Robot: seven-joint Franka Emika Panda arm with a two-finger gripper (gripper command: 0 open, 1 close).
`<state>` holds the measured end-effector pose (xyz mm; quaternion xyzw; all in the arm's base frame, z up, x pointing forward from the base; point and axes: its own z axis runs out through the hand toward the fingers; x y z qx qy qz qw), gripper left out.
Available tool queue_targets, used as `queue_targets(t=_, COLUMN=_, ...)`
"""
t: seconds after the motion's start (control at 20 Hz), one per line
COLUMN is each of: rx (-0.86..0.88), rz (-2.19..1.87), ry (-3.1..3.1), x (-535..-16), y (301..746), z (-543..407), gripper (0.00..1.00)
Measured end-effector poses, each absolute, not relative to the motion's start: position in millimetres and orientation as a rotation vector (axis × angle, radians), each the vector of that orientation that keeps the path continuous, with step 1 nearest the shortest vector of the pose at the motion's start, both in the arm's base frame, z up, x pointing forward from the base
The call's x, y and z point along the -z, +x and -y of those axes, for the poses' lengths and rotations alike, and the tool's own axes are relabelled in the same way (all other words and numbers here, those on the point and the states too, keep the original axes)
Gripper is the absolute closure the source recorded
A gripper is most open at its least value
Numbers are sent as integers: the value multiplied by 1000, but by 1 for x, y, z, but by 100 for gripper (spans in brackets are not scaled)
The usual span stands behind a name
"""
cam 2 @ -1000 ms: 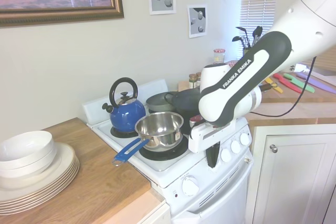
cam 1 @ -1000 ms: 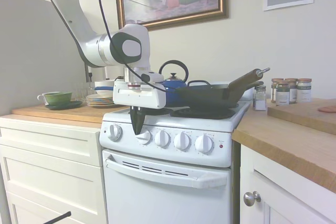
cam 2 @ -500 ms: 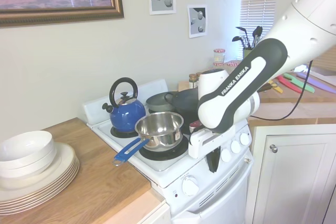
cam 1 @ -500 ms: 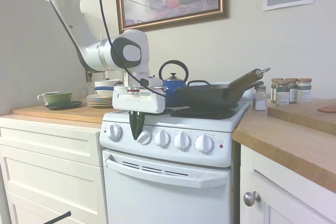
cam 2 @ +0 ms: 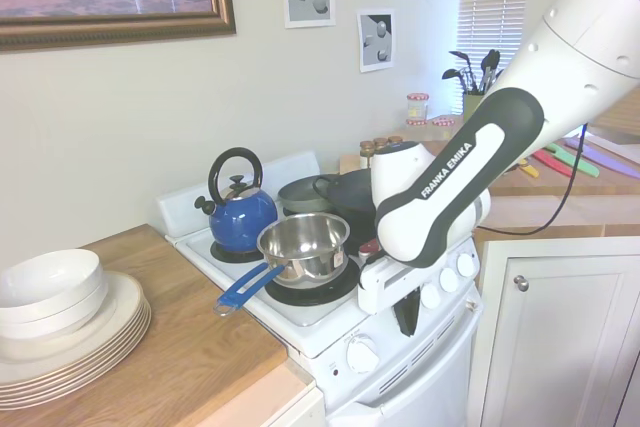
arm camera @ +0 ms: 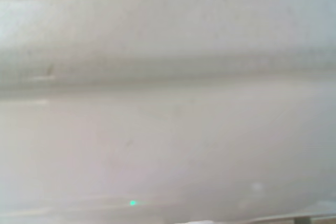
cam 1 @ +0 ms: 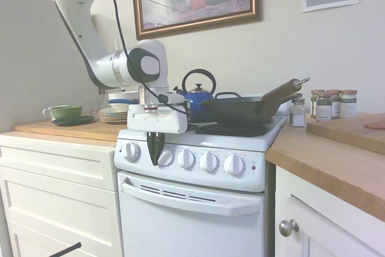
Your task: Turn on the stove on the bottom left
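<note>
The robot's dark two-finger gripper (cam 1: 155,154) hangs pointing down in front of the control panel of the narrow white enamel electric stove (cam 1: 198,209), its fingers drawn together into one tapered tip with no gap showing, so it looks clenched on nothing; the tip sits between the outermost round white plastic knob (cam 1: 131,151) on one side and the second round white knob (cam 1: 165,157) just beside it on the other, close to the panel face, though whether it touches either knob cannot be told. Further along that side run three more smooth round white knobs (cam 1: 209,161) and a small red indicator light (cam 1: 252,167). Directly below the gripper lies the long white moulded oven-door handle (cam 1: 192,198). Above and behind it, on the black coil burners, stand a shiny stainless-steel saucepan with a blue handle (cam 2: 300,247), a glossy blue enamel kettle with a black loop handle (cam 2: 240,215) and a dark matte wok with a wooden handle (cam 1: 249,108). The wrist view gives only a blurred pale surface. By my reading the task is barely begun: the gripper is at the knob row, but no knob is gripped and nothing shows a burner on, so grasping and turning the right knob is left
</note>
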<state>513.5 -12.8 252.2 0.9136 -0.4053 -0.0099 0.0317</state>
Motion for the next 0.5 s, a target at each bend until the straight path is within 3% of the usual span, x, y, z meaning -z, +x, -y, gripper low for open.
queue_targets(t=0.5, rx=7, rz=1244, ry=2768, x=-243, y=513, z=6, gripper=100)
